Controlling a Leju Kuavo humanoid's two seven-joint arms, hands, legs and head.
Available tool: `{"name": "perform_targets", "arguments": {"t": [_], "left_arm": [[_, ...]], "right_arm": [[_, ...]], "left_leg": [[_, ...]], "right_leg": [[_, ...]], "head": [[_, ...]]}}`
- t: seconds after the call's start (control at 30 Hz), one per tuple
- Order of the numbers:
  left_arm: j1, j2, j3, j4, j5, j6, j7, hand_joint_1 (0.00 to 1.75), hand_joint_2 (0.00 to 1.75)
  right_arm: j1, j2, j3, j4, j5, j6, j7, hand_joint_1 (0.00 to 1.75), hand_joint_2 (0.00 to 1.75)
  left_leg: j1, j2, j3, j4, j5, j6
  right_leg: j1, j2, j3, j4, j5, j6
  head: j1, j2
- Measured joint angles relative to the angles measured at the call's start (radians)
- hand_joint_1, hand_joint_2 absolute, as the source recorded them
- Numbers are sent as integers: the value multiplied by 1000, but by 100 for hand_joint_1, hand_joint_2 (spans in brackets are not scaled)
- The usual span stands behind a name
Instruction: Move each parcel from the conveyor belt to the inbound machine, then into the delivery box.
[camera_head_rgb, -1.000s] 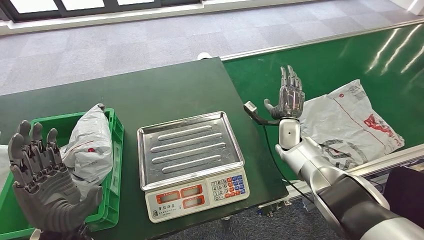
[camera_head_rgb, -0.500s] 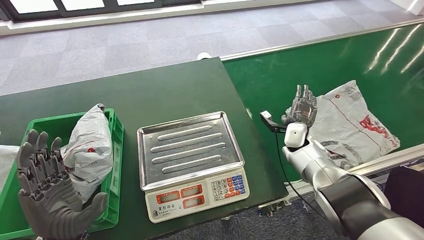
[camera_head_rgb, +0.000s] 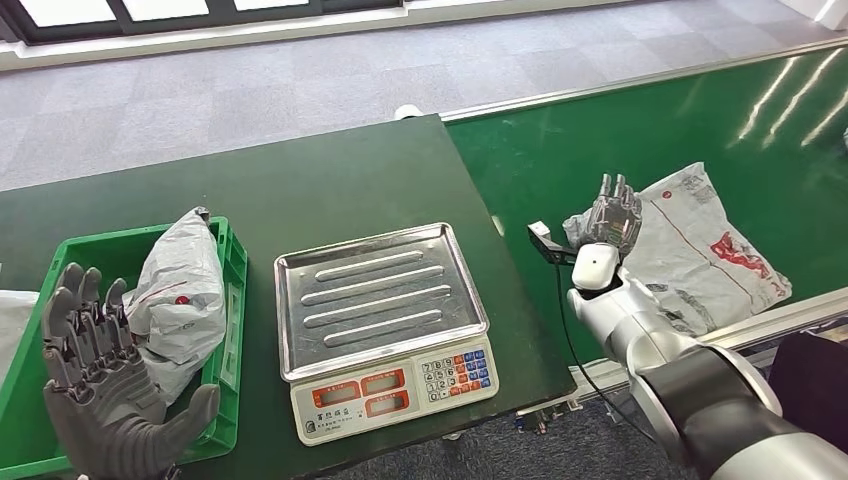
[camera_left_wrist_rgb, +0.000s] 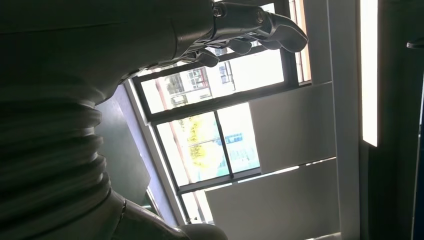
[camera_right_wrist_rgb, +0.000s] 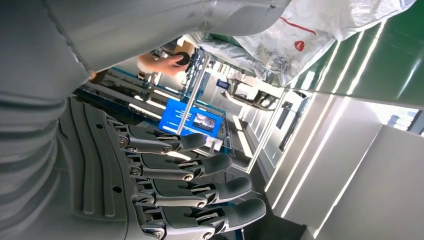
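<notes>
A white plastic parcel (camera_head_rgb: 700, 240) with red print lies on the green conveyor belt (camera_head_rgb: 620, 130). My right hand (camera_head_rgb: 612, 215) is upright at the parcel's left edge, fingers spread, holding nothing; the right wrist view shows its fingers (camera_right_wrist_rgb: 200, 185) apart and the parcel (camera_right_wrist_rgb: 305, 35) close by. The scale (camera_head_rgb: 385, 315) with its bare steel pan stands on the dark table. Another grey parcel (camera_head_rgb: 180, 290) lies in the green crate (camera_head_rgb: 228, 330). My left hand (camera_head_rgb: 105, 390) is raised, fingers up and open, in front of the crate.
The dark green table (camera_head_rgb: 300, 190) holds the crate and the scale. A metal rail (camera_head_rgb: 790, 310) runs along the near edge of the belt. A small camera (camera_head_rgb: 545, 240) juts from my right wrist. Grey carpet floor (camera_head_rgb: 250, 80) lies beyond.
My right hand has moved right and lower, reaching the parcel's left edge. The parcel has drifted slightly along the belt. My left hand has sunk a little.
</notes>
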Motion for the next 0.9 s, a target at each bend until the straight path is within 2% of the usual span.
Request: {"name": "perform_targets", "arguments": {"t": [0.37,0.9], "left_arm": [[0,-1,13,33,-48,12,0,0,175],[2,-12,45,71,-97,18,0,0,175]], "right_arm": [[8,11,-74,8,-34,121,-24,0,175],[74,50,-129,9,-25,151,-31,0,175]], "left_leg": [[0,0,0,0,0,0],[0,0,0,0,0,0]], "right_leg": [[0,0,0,0,0,0],[0,0,-1,0,0,0]], "head": [[0,0],[0,0]]}}
